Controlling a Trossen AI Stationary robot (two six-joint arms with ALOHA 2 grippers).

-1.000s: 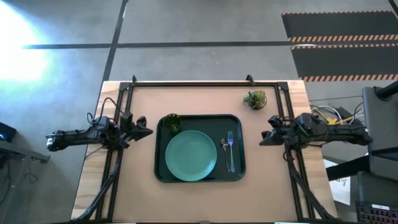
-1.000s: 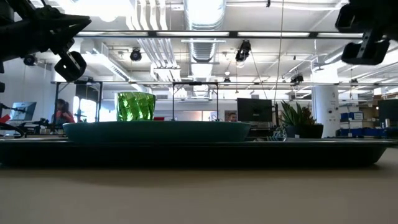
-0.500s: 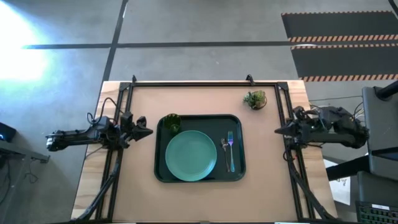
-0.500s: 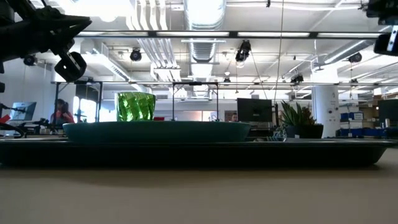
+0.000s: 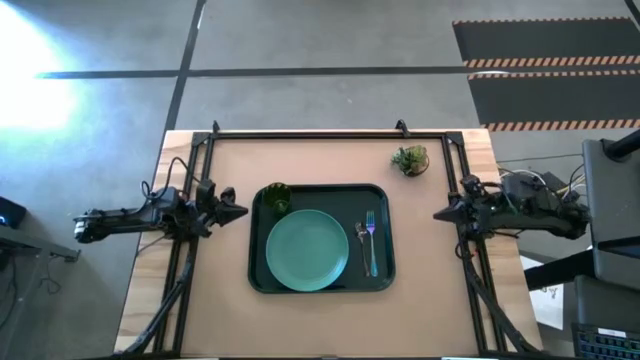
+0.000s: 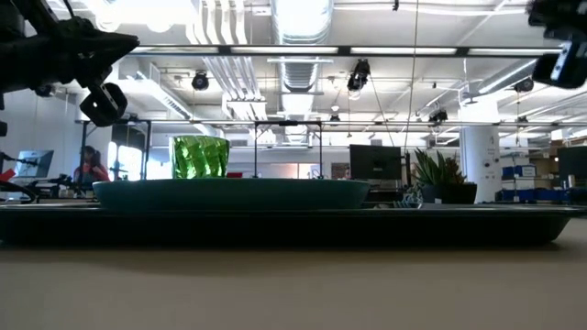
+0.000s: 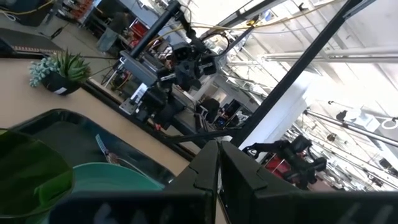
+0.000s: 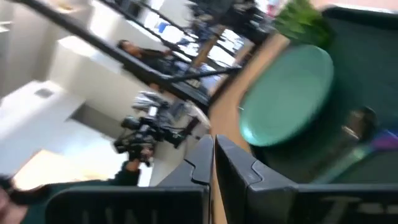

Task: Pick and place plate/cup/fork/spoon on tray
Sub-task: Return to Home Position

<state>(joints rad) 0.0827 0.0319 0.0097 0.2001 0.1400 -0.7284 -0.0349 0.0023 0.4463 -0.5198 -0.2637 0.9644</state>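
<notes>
Light brown tabletop [image 5: 430,300] with pale wood strips down both sides, boxed by a black metal frame [image 5: 330,133]. Large dark green rectangular tray [image 5: 378,198] with rounded corners and a raised rim sits mid-table, long side across. Round flat teal-green plate [image 5: 307,250] lies inside it, left of centre. Small olive-green translucent cup [image 5: 277,197] stands upright in the tray's far-left corner, just beside the plate's rim; contact cannot be told. Slim bluish-purple metallic fork [image 5: 372,245] and small dark metallic spoon [image 5: 362,238] lie side by side in the tray's right part, spoon nearer the plate, fork tines toward the far side. Small spiky green potted plant [image 5: 410,159] stands on the bare table near the far-right corner, apart from the tray. Left gripper [image 5: 238,211] hangs above the table just outside the tray's left edge, level with the cup, fingers pressed together, holding nothing. Right gripper [image 5: 440,214] is up over the right side of the table, well apart from the tray, fingers also pressed together and empty. Room: grey concrete floor [image 5: 300,40] with dark seam lines, black mats [image 5: 545,60] with orange-striped edges at far right, bright glare at left. Low view: open ceiling with white ducts [image 6: 303,37], a dark monitor [image 6: 374,162], a white column [image 6: 479,160], a person [image 6: 92,165] far off at left.
</notes>
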